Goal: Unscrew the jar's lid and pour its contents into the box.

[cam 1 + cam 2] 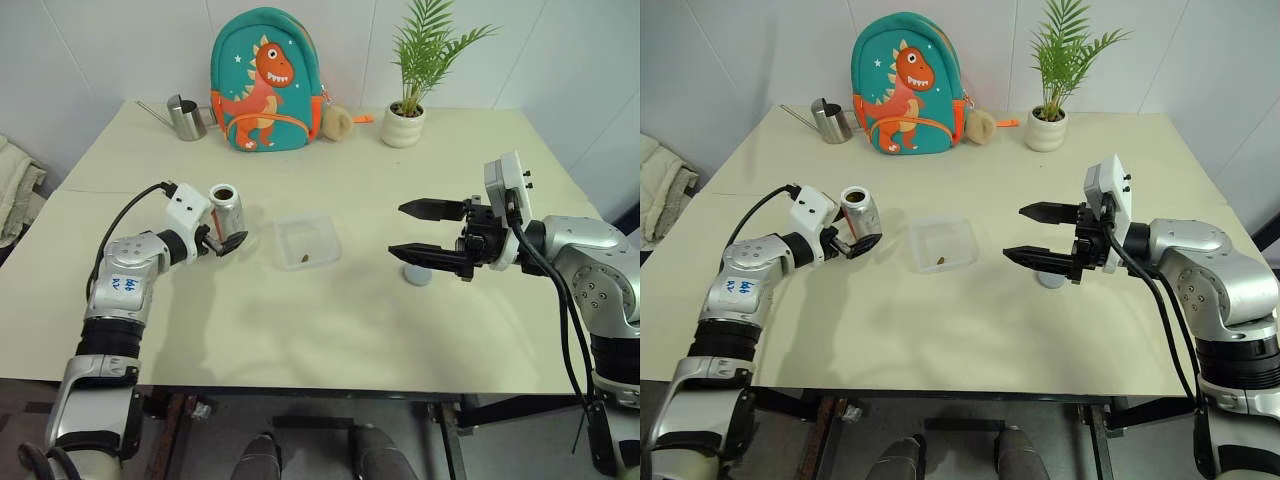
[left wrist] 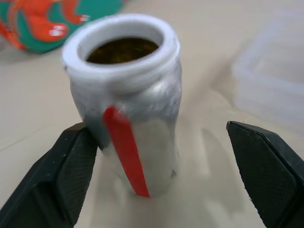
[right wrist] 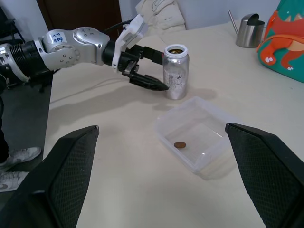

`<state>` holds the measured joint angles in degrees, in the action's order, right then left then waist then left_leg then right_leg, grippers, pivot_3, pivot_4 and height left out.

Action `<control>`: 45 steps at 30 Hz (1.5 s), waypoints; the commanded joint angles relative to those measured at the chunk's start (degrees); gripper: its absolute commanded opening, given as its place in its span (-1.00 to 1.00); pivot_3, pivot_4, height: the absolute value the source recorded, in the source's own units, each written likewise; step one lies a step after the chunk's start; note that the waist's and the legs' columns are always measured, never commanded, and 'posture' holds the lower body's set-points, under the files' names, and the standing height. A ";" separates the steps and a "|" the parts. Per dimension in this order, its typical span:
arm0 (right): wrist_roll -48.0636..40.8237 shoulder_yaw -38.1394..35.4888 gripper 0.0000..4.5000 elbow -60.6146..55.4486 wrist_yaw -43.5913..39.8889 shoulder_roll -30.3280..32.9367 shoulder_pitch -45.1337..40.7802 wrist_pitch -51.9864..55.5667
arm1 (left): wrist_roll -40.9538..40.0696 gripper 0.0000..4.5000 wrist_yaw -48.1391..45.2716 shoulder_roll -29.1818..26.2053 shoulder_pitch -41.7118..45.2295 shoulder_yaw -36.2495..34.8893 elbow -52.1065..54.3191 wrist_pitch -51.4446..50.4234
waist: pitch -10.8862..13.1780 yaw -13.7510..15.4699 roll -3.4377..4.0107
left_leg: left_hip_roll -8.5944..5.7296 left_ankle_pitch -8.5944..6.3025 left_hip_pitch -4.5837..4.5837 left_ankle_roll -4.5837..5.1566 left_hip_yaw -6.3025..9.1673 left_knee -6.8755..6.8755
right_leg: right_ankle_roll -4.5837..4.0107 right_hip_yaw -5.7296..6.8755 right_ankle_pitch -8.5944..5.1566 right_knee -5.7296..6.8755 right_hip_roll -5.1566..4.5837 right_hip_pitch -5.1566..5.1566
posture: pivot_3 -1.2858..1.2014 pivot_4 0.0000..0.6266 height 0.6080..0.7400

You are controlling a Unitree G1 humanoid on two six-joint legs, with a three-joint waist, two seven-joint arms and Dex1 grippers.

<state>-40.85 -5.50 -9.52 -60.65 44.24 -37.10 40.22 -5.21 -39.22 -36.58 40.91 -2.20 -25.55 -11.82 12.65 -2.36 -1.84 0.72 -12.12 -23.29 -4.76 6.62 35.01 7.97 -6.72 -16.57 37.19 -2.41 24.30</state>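
- Our left arm carries a small sticker with blue handwriting; we can't read it reliably.
- Left gripper (image 1: 226, 236) reaches in level from the left, its fingers (image 2: 66, 173) spread wide to either side of the jar (image 1: 227, 207). One finger looks to be against the jar's wall, the other stands clear, so no grip.
- Jar stands upright on the surface (image 1: 300, 330), uncapped, with a white rim and brown contents (image 2: 121, 49) visible down the mouth. A red strip of label shows on its silver side; no text readable.
- Right gripper (image 1: 422, 229) hangs above the surface, pointing sideways toward the box (image 1: 307, 240), fingers (image 3: 266, 175) fully apart and holding nothing.
- Lid (image 1: 418, 275) lies on the surface just beneath the right fingers.
- Box sits mid-surface between both grippers, just to the right of the jar and not touching it. One small brown bit (image 3: 179, 145) lies on its floor.
- Further back: steel watering can (image 1: 184, 118) at left, teal dinosaur backpack (image 1: 265, 82) in the middle with a small plush (image 1: 336, 121) beside it, potted plant (image 1: 408, 110) in a white pot at right. No writing on any of these.
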 commanded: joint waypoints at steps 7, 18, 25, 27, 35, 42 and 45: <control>-0.43 -3.49 1.00 -1.51 -0.33 2.75 -0.04 -0.75 | -0.74 0.99 -6.84 -3.03 2.52 -1.14 -1.72 3.29 | 0.00 0.08 0.00 | 0.00 -0.01 -0.05 0.00 -0.01 -0.03 | 0.01 0.00 0.02 -0.21 -0.02 -0.04 | 0.03 -0.52 1.00; -0.71 -4.08 1.00 -2.26 0.19 3.66 0.17 0.10 | -0.28 0.99 -5.12 -2.70 3.92 -1.51 -5.50 5.48 | 0.00 -0.50 0.00 | 0.01 -0.01 -0.05 0.01 -0.01 -0.05 | 0.02 0.00 0.02 -0.23 -0.02 -0.04 | 0.03 -0.52 1.00; -0.44 -3.80 1.00 -1.80 -0.39 4.41 -0.25 0.00 | -1.66 0.99 -5.53 -5.00 0.50 -3.60 -1.93 3.08 | 0.00 -0.95 0.00 | 0.02 -0.01 -0.04 0.01 -0.01 -0.06 | 0.02 0.00 0.02 -0.23 -0.01 -0.04 | 0.03 -0.52 1.00; -0.36 -3.74 1.00 -1.41 -0.72 4.68 -0.44 -0.17 | -1.84 0.99 -5.86 -5.69 -0.38 -4.22 -0.84 2.51 | 0.00 -0.97 0.00 | 0.05 -0.01 -0.04 0.01 -0.01 -0.08 | 0.01 0.00 0.02 -0.23 0.00 -0.03 | 0.03 -0.52 1.00; 1.32 -2.85 1.00 0.92 -2.18 5.08 -2.18 -1.50 | -4.06 0.99 -8.95 -9.14 -5.30 -6.89 4.06 -0.14 | 0.00 -0.86 0.00 | 0.03 -0.01 -0.04 0.01 -0.02 -0.09 | 0.01 0.00 0.01 -0.29 -0.02 -0.05 | 0.03 -0.52 1.00; 0.62 -4.47 1.00 -0.40 -2.68 6.93 -1.56 -0.22 | -16.39 0.99 -28.28 -17.86 -15.66 -14.67 11.27 -0.09 | 0.01 -1.08 0.02 | 0.14 -0.02 0.00 0.00 -0.08 -0.50 | -0.22 0.03 -0.12 -0.31 0.01 0.11 | 0.03 -0.52 1.00; 0.53 -5.88 1.00 -0.64 -2.60 8.33 0.19 -0.02 | -20.24 0.99 -33.84 -19.48 -15.67 -19.95 7.25 4.55 | 0.02 -0.98 0.04 | 0.15 -0.02 0.00 0.00 -0.09 -0.58 | -0.43 0.04 -0.24 -0.37 0.01 0.14 | 0.03 -0.52 1.00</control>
